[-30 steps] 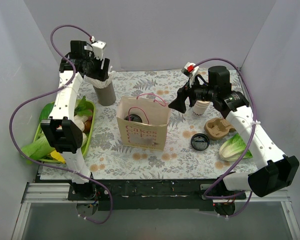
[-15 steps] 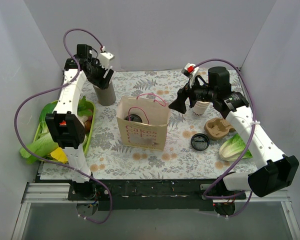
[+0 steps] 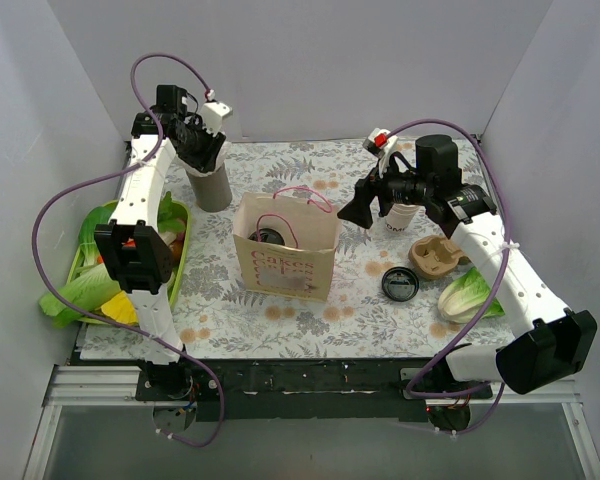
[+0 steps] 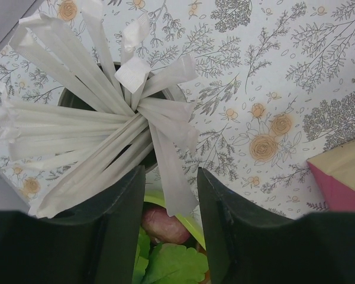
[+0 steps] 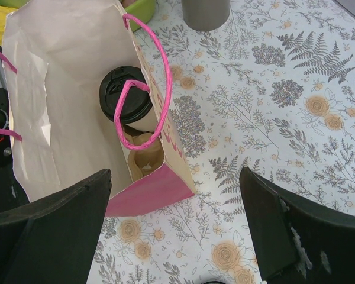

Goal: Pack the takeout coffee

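The takeout coffee [image 5: 125, 94], a white cup with a round black lid, stands inside the open paper bag [image 3: 285, 262], whose pink handles [image 5: 160, 77] arch over it. In the top view its lid [image 3: 268, 237] shows through the bag's mouth. My right gripper [image 3: 365, 205] hangs open just right of the bag with nothing between its fingers [image 5: 53, 219]. At the back left, my left gripper [image 3: 202, 140] is over a grey cup [image 3: 212, 188] of paper-wrapped straws. Its fingers [image 4: 121, 219] stand narrowly apart on either side of one straw [image 4: 165, 136], with a small gap on both sides.
A green tray [image 3: 178, 272] of vegetables lies at the left edge. Right of the bag are a stack of cream cups [image 3: 402, 216], a brown cup carrier [image 3: 435, 257], a loose black lid [image 3: 400, 285] and a lettuce leaf [image 3: 468, 295].
My left gripper has moved lower over the straw cup and its jaws have narrowed around a straw. The right arm and the bag have not moved.
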`<state>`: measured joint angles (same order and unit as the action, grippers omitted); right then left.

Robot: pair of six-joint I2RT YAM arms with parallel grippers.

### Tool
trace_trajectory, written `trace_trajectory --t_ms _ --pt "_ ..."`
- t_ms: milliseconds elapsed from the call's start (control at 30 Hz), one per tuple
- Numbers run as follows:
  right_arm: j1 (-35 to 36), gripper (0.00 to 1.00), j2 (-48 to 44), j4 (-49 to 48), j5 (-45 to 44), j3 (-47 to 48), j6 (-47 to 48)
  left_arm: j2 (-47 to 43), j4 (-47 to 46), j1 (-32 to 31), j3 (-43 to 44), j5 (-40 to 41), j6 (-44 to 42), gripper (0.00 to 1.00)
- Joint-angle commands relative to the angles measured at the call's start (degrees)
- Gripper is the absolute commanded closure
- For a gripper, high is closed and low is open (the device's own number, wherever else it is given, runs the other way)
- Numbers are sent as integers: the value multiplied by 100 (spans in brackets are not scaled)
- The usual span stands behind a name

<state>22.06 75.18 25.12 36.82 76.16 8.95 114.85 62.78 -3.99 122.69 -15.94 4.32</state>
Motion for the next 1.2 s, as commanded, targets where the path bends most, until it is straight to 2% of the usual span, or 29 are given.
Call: trace_trajectory --t_ms 0,167,333,500,567,700,767,900,1167 --pt "-36 4 -56 -192 80 4 -7 -77 93 -23 185 -32 -89 61" --pt "-36 4 -29 -219 89 13 -7 -77 190 -23 158 -23 -133 57" --pt "-36 4 -21 -236 89 -5 -7 -41 225 -23 193 -40 -115 62" --pt "-44 4 -21 -245 97 -13 -7 -41 217 -23 264 -40 -63 76" --pt "-53 4 -29 -254 98 -14 1 -50 191 -23 273 -14 -45 77" --pt "-44 4 -47 -262 97 -31 1 -129 68 -23 299 -22 34 87" --pt "-44 4 -47 -263 97 -49 2 -156 41 -32 386 -40 78 100" --pt "-44 4 -47 -245 106 -66 19 -252 155 -58 746 -23 131 100" --pt "-53 4 129 -245 256 48 -7 -937 67 -216 809 372 236 100"
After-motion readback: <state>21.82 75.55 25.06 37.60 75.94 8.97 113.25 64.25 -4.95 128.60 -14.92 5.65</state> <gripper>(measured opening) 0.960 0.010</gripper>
